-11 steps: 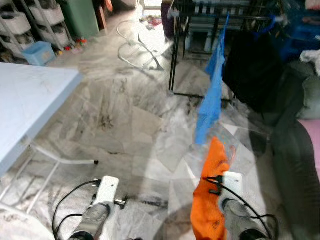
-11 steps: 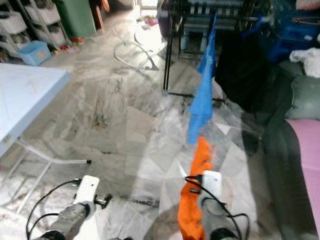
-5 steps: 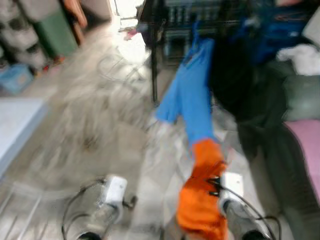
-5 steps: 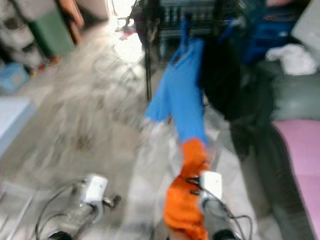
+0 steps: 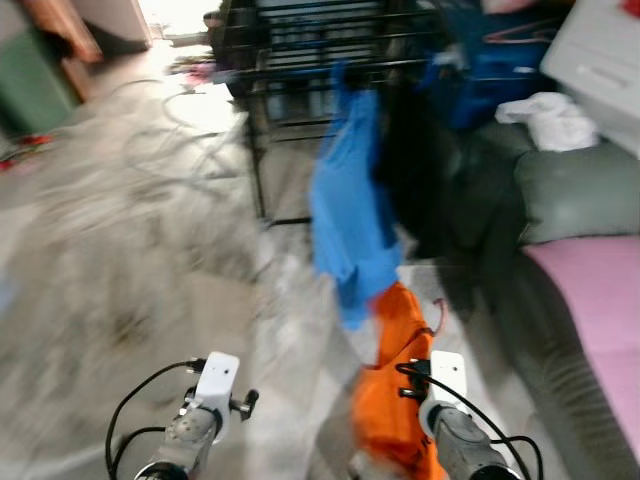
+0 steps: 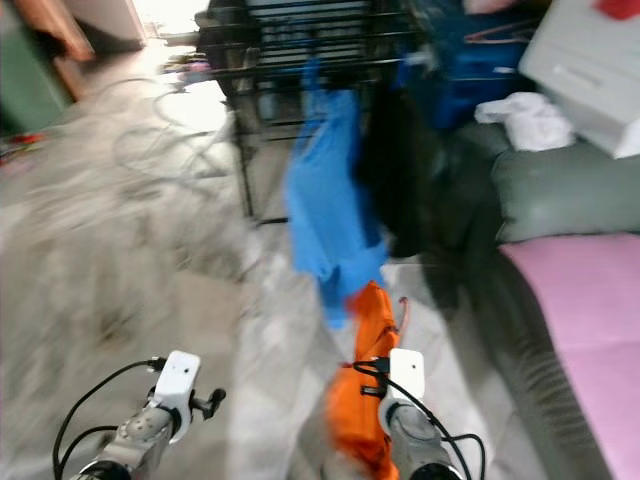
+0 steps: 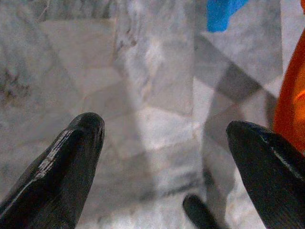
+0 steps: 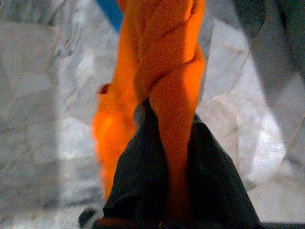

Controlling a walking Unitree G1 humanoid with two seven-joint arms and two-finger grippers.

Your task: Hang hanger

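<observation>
Grey marble floor [image 5: 150,300] bears a black rack [image 5: 300,60] and loose cables [image 5: 150,110].

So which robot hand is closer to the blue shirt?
Right. The right gripper, holding the orange cloth, sits just below the blue shirt; the left gripper is off to the side, open.

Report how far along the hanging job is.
Done: the right gripper has its fingers shut on the orange garment. In hand: it carries the garment toward the black rack, where a blue garment already hangs. Left: the orange garment is not yet on the rack. The left gripper is open, holding nothing.
</observation>
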